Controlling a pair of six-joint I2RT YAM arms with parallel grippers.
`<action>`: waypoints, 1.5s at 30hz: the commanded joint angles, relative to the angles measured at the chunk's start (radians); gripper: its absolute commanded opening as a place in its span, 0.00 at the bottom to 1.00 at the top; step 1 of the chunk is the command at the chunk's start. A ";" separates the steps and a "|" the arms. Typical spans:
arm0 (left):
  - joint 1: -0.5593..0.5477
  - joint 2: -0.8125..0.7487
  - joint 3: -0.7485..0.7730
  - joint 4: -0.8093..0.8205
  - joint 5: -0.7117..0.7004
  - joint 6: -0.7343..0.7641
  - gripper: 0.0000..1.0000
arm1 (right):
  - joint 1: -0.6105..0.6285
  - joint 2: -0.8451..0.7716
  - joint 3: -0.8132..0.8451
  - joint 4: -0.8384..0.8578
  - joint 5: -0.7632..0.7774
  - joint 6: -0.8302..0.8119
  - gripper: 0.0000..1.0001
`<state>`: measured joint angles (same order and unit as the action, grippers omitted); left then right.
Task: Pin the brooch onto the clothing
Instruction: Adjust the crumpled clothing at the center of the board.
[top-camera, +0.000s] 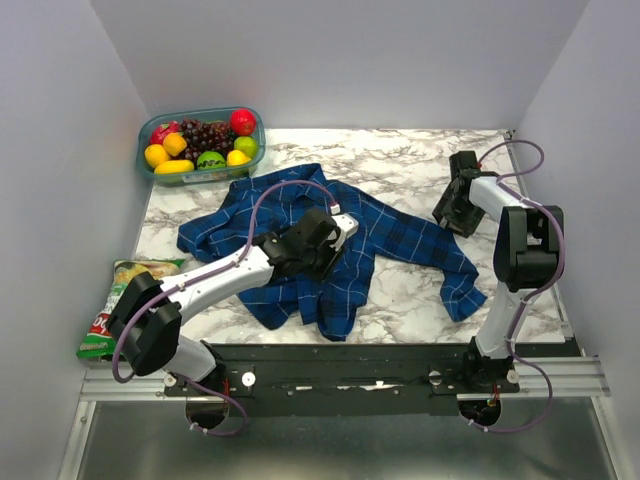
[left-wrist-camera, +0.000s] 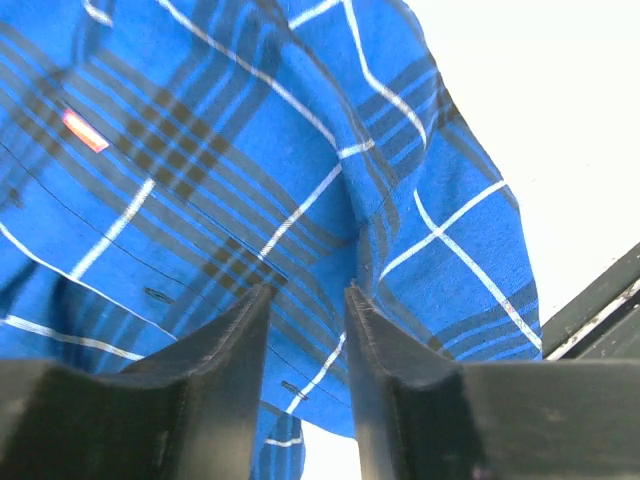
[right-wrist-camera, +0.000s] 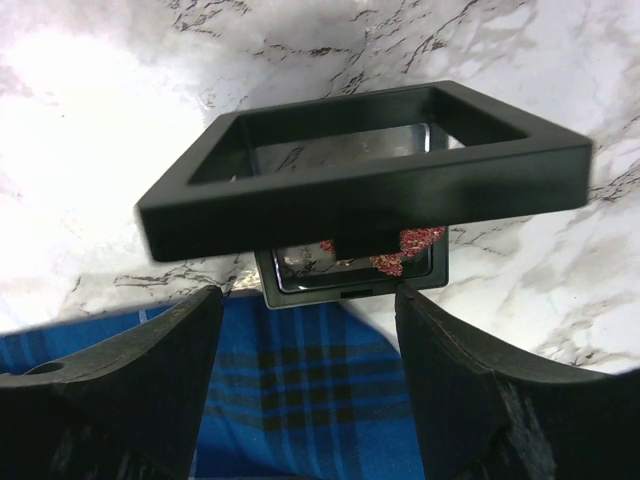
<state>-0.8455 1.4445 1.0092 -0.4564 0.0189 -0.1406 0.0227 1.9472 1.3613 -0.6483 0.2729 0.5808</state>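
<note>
The clothing (top-camera: 395, 235), a blue plaid shirt, lies crumpled across the middle of the marble table. My left gripper (top-camera: 335, 232) hovers over its middle. In the left wrist view its jaws (left-wrist-camera: 307, 292) stand partly open, with plaid cloth (left-wrist-camera: 250, 150) under the gap and nothing pinched. A small orange-red tab (left-wrist-camera: 85, 130) shows on the cloth. My right gripper (right-wrist-camera: 308, 300) is open and empty above a sleeve (right-wrist-camera: 310, 390), facing a small black case (right-wrist-camera: 350, 285) whose lid (right-wrist-camera: 370, 190) is raised. The red glittery brooch (right-wrist-camera: 405, 248) lies in the case, half hidden by the lid.
A clear tub of toy fruit (top-camera: 200, 145) stands at the back left. A snack bag (top-camera: 115, 310) lies at the left edge. The black mounting rail (top-camera: 380, 375) runs along the near edge. Bare marble (top-camera: 400, 160) shows behind the shirt.
</note>
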 joint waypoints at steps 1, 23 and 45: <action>0.005 0.000 -0.008 0.047 0.042 0.013 0.49 | -0.010 0.035 0.024 -0.037 0.025 -0.009 0.77; -0.099 0.180 -0.058 0.022 0.248 -0.135 0.57 | -0.010 -0.223 -0.028 0.058 -0.052 -0.105 0.82; -0.010 -0.026 0.063 -0.027 0.121 -0.201 0.84 | 0.269 -0.404 -0.073 0.231 -0.304 -0.243 0.76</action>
<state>-0.8806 1.3621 1.1095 -0.4477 0.1768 -0.2905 0.2390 1.4654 1.2320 -0.4397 0.0330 0.3828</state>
